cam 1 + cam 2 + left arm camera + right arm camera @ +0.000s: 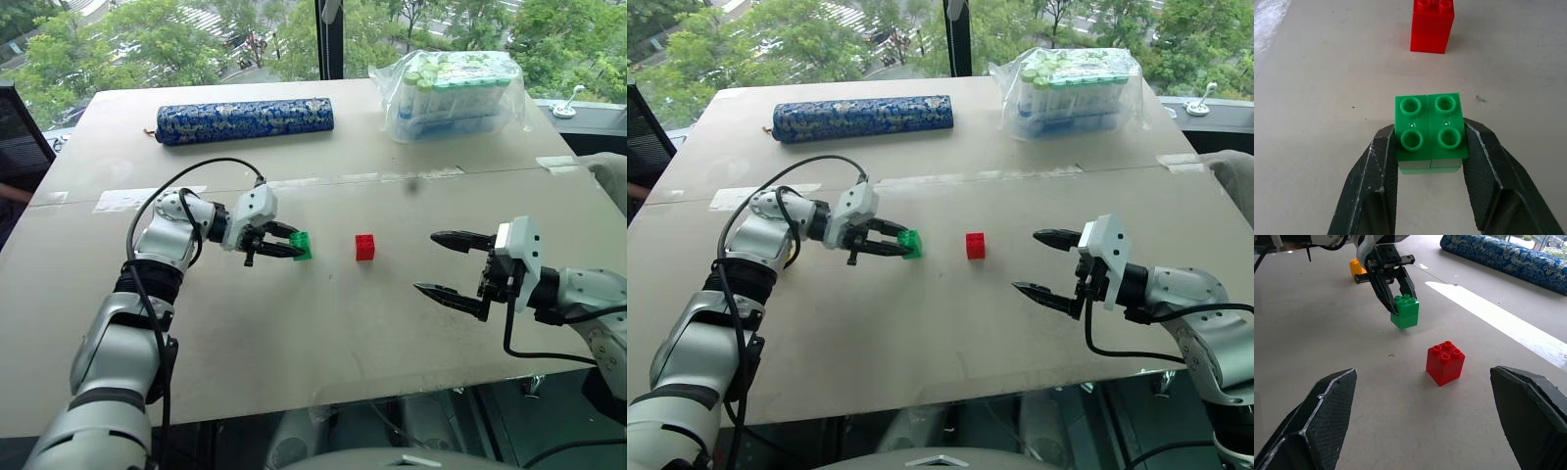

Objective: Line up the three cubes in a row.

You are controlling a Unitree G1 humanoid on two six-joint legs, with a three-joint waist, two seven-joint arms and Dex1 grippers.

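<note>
Green cube (1430, 129): studded toy block, four round studs on top, seemingly two layers stacked, upright, pinched at both sides between two black fingers, sitting at or just above the pale tabletop; contact with the surface cannot be told. Red cube (365, 247): same studded form, four studs up, upright, resting free on the table, near the green one and to its right in the head views, apart from it, roughly level with it. Yellow cube (1356, 268): orange-yellow block, mostly hidden, lying on the table beyond the green one in the right wrist view.
</note>
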